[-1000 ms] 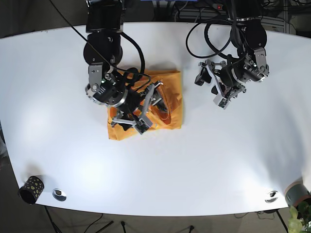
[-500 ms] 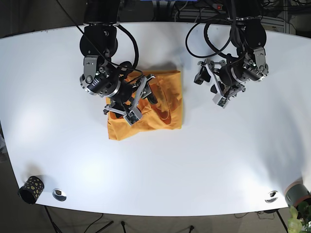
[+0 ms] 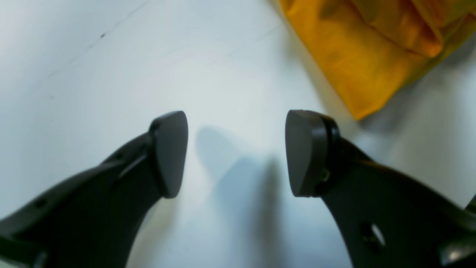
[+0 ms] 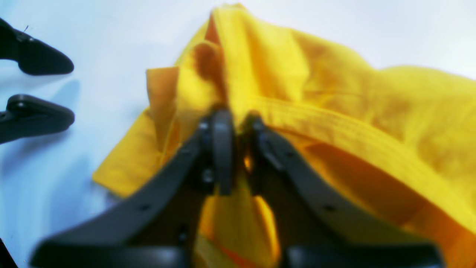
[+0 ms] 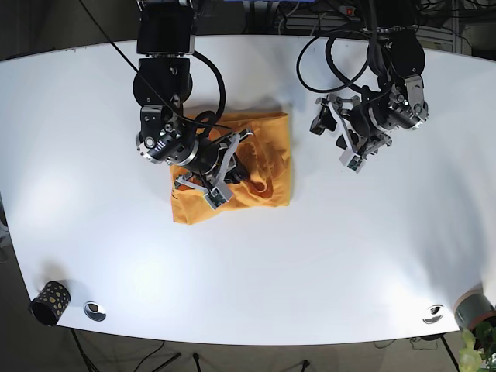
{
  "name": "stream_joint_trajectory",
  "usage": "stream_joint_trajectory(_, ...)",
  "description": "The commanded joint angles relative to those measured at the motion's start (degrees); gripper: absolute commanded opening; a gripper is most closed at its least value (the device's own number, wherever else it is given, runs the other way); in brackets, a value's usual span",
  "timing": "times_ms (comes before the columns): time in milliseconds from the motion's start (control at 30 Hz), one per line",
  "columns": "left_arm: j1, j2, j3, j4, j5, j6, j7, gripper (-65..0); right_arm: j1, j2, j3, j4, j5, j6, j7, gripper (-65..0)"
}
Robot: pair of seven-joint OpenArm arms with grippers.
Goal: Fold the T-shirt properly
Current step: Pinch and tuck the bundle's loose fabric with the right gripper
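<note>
Seen from the base camera: an orange-yellow T-shirt (image 5: 256, 159), folded into a rough rectangle, lying on the white table (image 5: 310, 256) a little toward the far edge and left of the middle. Right gripper (image 5: 232, 167) down on the shirt's left half, its arm coming from the far edge. Left gripper (image 5: 349, 139) well apart from the cloth, over bare table toward the far right corner. Near the front left corner, a dark speckled cup (image 5: 50, 301) and beside it a small metal disc (image 5: 94, 310); another disc (image 5: 432, 313) near the front right corner.

Only clear in the right wrist view: right gripper (image 4: 238, 149) almost closed, narrow, pinching a raised fold of the T-shirt (image 4: 334, 111) just beside a ribbed hem band, with cloth bunched up around the fingers (image 4: 222, 149).

Only clear in the left wrist view: left gripper (image 3: 236, 152) standing wide, nothing between the pads (image 3: 169, 152), white table (image 3: 111, 56) below, one shirt corner (image 3: 357, 63) near but not touching.
</note>
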Motion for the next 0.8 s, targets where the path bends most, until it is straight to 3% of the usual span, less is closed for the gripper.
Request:
stream_joint_trajectory(0, -0.67, -0.21, -0.01, 0.84, -0.94, -0.08, -1.03, -26.7, 1.53, -0.26, -0.01, 1.24, 0.82, 0.32, 1.45, -62.5)
stream_joint_trajectory(333, -0.67, -0.21, -0.01, 0.84, -0.85, -0.08, -1.03, -26.7, 2.76, -2.19, -0.45, 6.6, 0.91, 0.32, 1.1, -62.3)
stream_joint_trajectory(667, -0.58, -0.21, -0.01, 1.01, -0.77, -0.08, -1.03, -26.7, 5.05, -2.45, -1.42, 6.25, 0.91, 0.32, -3.65, -61.8)
stream_joint_trajectory(767, -0.4, -0.21, -0.01, 1.01, -0.77, -0.08, -1.03, -26.7, 4.96, -2.37, -3.44, 6.25, 0.91, 0.32, -3.65, -53.9)
